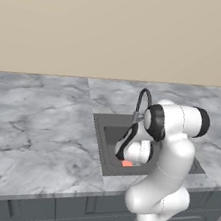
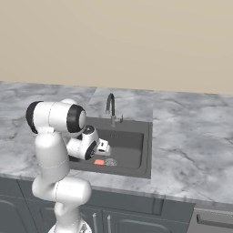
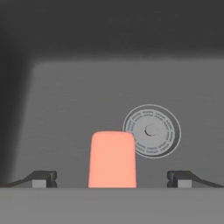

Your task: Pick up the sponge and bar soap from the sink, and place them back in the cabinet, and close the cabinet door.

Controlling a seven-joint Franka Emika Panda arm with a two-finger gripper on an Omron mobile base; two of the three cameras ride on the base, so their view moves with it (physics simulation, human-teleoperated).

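End effector wide apart, empty, low inside the sink, fingertips straddling the bar soap untouched

Bar soap in the sink

The pink-red bar soap lies flat on the floor of the dark grey sink, just beside the round drain, near the basin's front wall.

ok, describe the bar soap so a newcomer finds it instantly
Find the dark sink sunk into the grey marble counter, below the curved faucet. On its floor, beside the round metal drain, lies the bar soap: a flat pink-orange rectangle, the one bright thing there.
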